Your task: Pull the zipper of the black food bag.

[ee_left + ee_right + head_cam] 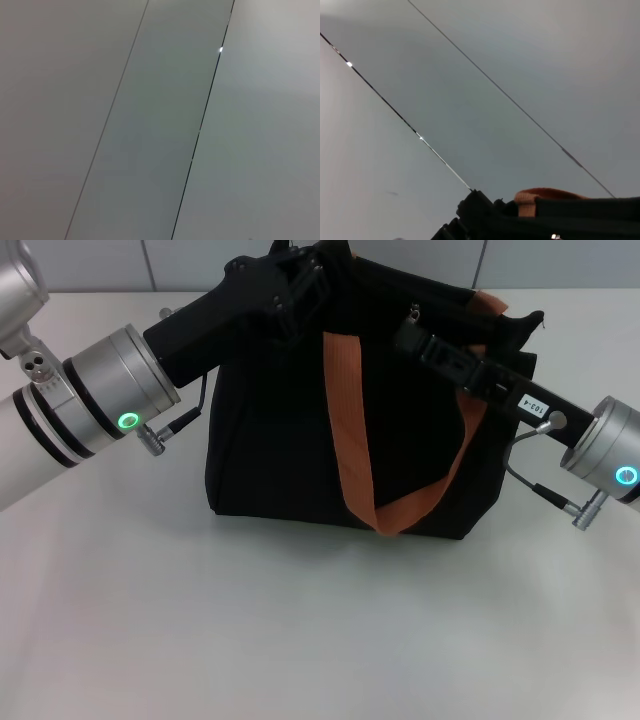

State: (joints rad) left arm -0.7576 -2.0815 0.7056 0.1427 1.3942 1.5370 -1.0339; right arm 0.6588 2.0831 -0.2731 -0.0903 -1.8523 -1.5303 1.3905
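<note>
Head view, bag: the black food bag (290, 450) stands upright on the white table (300, 640), toward the far side, an orange-brown strap (350, 430) looping down its front face.
Head view, left gripper (300, 280): it reaches in from the left to the bag's top edge at the far left corner. Black fingers against black fabric, so we cannot tell whether the jaws are wide, narrow or gripping cloth.
Head view, right gripper (415, 335): it lies across the top right of the bag, its tip near a small silver glint that we take for the zipper (414, 311) (too small to be sure). We cannot tell the jaw state here.
Left wrist view: only pale wall panels (150, 125) and their seams; no bag, no fingers.
Right wrist view: the same kind of wall above, and along one edge a dark band of the bag's top (580, 215), a bit of the strap (540, 196), and a tiny bright spot (553, 236) that may be the pull tab.
Step in hand: we judge both arms are setting up at the top edge, the left to steady the bag, the right to take the tab; no clear hold on the tab shows yet.
Next move: the right fingers must close squarely on the tab, then draw along the zip line while the left keeps the bag from sliding or tipping.
</note>
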